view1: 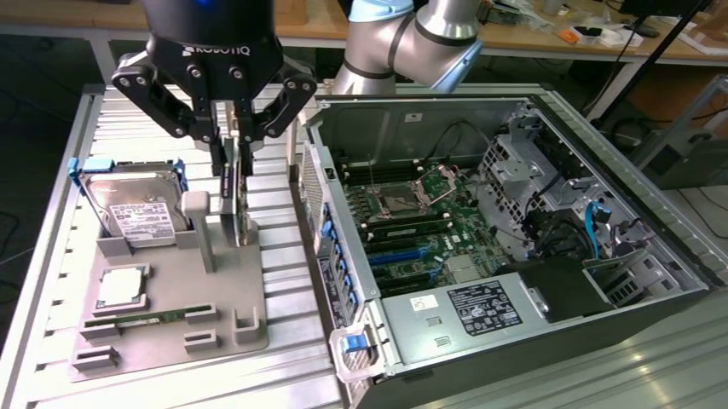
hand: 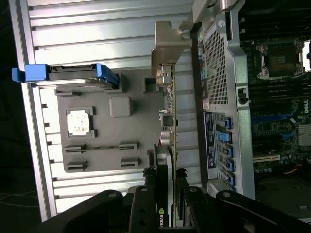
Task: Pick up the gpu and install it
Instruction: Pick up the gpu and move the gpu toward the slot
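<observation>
The gpu (view1: 237,200) is a thin card seen edge-on, standing upright over the grey holder tray (view1: 170,345). My gripper (view1: 231,141) comes down from above and is shut on its upper edge. The card's lower end is clear above the tray's slot posts. In the wrist view the gpu (hand: 168,121) runs away from my gripper (hand: 167,194), its silvery metal bracket (hand: 167,48) at the far end, beside the wall of the open computer case (hand: 218,97).
The open computer case (view1: 637,256) lies at the exterior view's right, with its motherboard (view1: 421,221) and blue slots (view1: 398,253) exposed. On the tray are a hard drive (view1: 136,209) in a blue carrier, a processor chip (view1: 122,287) and a memory stick (view1: 148,317).
</observation>
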You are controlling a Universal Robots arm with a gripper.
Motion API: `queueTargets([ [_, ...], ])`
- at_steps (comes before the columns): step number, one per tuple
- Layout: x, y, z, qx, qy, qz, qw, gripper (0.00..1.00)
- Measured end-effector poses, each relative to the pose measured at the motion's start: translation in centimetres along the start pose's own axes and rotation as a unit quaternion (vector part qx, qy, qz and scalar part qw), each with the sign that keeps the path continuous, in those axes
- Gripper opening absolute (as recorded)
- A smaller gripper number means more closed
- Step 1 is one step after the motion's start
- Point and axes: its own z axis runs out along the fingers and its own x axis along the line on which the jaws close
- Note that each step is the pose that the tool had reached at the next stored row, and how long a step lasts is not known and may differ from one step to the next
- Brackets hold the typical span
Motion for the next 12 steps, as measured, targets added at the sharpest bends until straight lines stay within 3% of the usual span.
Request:
queueTargets([
  [12, -0.26, 0.03, 0.01, 0.0000, 0.0000, 0.000, 1.0000, 0.27],
])
